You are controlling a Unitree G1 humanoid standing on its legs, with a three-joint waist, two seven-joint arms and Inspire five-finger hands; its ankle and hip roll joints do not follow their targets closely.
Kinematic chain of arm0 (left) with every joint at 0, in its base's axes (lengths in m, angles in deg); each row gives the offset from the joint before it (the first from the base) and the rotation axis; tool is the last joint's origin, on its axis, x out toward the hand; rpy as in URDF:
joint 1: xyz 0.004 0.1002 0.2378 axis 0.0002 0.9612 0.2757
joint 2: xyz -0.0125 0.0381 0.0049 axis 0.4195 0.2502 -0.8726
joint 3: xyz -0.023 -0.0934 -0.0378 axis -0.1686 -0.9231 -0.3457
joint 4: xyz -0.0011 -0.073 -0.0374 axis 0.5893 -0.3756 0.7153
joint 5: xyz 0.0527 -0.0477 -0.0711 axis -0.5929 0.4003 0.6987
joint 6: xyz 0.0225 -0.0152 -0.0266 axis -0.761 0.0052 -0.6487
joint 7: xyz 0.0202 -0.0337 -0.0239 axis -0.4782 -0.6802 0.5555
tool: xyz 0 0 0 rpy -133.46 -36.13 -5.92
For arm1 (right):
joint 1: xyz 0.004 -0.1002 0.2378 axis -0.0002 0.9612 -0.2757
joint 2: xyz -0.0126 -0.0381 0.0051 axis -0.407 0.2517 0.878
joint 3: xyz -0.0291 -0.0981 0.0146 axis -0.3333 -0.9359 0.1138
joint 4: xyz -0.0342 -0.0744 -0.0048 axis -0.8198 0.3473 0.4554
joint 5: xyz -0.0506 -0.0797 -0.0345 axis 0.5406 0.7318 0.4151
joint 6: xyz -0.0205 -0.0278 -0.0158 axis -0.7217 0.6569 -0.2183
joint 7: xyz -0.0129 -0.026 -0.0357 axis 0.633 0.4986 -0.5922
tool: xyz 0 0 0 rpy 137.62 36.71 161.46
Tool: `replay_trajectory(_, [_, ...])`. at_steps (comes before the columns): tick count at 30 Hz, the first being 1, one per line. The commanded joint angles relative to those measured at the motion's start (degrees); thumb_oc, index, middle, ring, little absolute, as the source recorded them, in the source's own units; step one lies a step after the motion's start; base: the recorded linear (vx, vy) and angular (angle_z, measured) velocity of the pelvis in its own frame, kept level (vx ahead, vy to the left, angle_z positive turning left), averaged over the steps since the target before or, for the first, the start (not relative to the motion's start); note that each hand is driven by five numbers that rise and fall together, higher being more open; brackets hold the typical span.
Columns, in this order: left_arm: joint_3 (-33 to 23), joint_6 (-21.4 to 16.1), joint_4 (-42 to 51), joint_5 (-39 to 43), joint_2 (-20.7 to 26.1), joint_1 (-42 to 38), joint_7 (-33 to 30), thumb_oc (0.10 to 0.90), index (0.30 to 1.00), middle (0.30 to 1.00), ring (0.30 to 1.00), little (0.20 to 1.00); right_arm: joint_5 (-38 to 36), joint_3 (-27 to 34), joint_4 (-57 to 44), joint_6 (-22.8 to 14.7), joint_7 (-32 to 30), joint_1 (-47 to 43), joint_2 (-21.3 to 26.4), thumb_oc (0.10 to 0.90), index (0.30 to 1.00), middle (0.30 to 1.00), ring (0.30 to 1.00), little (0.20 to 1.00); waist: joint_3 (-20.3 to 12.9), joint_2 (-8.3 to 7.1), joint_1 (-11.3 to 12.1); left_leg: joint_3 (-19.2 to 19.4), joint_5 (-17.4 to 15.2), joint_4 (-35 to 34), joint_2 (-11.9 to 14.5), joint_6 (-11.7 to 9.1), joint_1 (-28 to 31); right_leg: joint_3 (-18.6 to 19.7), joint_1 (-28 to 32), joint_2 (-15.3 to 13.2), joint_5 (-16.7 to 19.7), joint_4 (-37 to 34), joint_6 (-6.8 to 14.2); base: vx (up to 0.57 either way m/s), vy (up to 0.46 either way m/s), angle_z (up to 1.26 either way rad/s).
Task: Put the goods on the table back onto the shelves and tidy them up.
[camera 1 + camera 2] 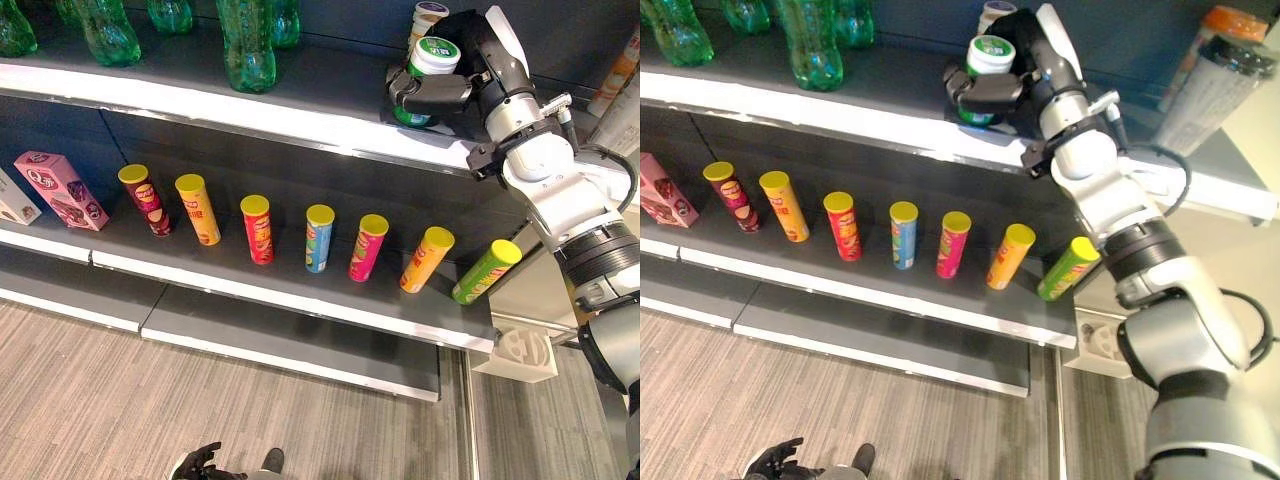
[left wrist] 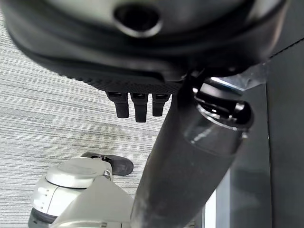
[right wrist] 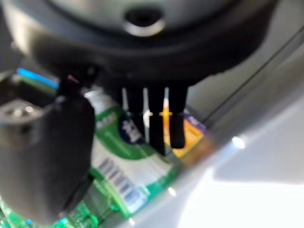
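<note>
Right hand (image 1: 440, 95) is wrapped around the green-labelled white-lidded jar (image 1: 432, 62) on the upper shelf (image 1: 250, 112), right side. Looks light, rigid, probably slick plastic; gripping mid-body seems safest.

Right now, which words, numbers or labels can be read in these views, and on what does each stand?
No text is clear enough to quote.
Green-labelled tub, held in the right hand: print and a barcode, blurred in the right wrist view.
Row of tubes on the middle shelf: logos too small to read.
Pink box at that shelf's left end: print too small to read.
</note>
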Motion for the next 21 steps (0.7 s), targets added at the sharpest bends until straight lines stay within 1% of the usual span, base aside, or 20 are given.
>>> replay_trajectory(1, [3.94, -1.94, -2.61, -1.32, 2.46, -1.59, -1.09, 0.8, 0.9, 0.9, 0.9, 0.9, 0.85, -1.99, 2.37, -2.41, -2.6, -10.46, 2.7, 0.4, 0.3, 0.3, 0.3, 0.3, -3.28, -2.22, 0.69, 4.43, -4.85, 0.1, 0.16, 0.27, 1.06, -2.83, -0.16, -5.14, 1.3, 0.41, 4.96, 0.0, 0.0, 0.0])
replay_trajectory(7, [3.81, -1.64, -2.4, -1.38, 2.44, -1.36, -1.08, 0.8, 0.9, 0.9, 0.9, 0.9, 0.06, -2.47, 1.79, -2.38, -1.84, -10.3, 1.98, 0.4, 0.3, 0.3, 0.3, 0.3, -3.43, -2.5, 0.33, 5.04, -5.25, 0.1, 0.22, 0.3, 1.42, -2.4, -0.26, -5.05, 1.27, 0.41, 4.89, 0.0, 0.0, 0.0])
replay_trajectory(8, [3.8, -1.65, -2.36, -1.3, 2.42, -1.4, -1.03, 0.8, 0.9, 0.9, 0.9, 0.9, -0.06, -2.39, 2.0, -2.4, -1.71, -10.17, 1.83, 0.576, 0.564, 0.564, 0.564, 0.564, -3.42, -2.52, 0.33, 5.13, -5.26, 0.1, 0.23, 0.3, 1.47, -2.38, -0.27, -5.05, 1.34, 0.41, 4.89, 0.0, 0.0, 0.0])
replay_trajectory(9, [3.86, -1.66, -2.44, -1.39, 2.39, -1.39, -1.08, 0.8, 0.9, 0.9, 0.9, 0.9, -0.12, -2.3, 2.07, -2.38, -1.81, -10.07, 1.84, 0.8, 0.9, 0.9, 0.9, 0.9, -3.43, -2.51, 0.31, 5.21, -5.29, 0.1, 0.23, 0.29, 1.52, -2.32, -0.26, -5.04, 1.3, 0.41, 4.9, 0.0, 0.0, 0.0])
replay_trajectory(15, [3.86, -1.63, -2.6, -1.45, 2.35, -1.38, -1.05, 0.8, 0.9, 0.9, 0.9, 0.9, -0.23, -2.23, 2.03, -2.37, -1.81, -9.97, 1.71, 0.8, 0.9, 0.9, 0.9, 0.9, -3.43, -2.51, 0.27, 5.28, -5.33, 0.1, 0.27, 0.27, 1.58, -2.23, -0.29, -5.05, 1.31, 0.41, 4.89, 0.0, 0.0, 0.0])
replay_trajectory(21, [4.13, -1.61, -2.76, -1.84, 2.42, -1.39, -1.23, 0.8, 0.9, 0.9, 0.9, 0.9, -1.16, -1.56, 2.19, -2.33, -1.98, -9.75, 0.6, 0.8, 0.9, 0.9, 0.9, 0.9, -3.36, -2.46, 0.13, 5.86, -5.45, 0.1, 0.26, 0.32, 1.81, -1.98, -0.27, -5.23, 1.64, 0.41, 5.0, 0.0, 0.0, 0.0])
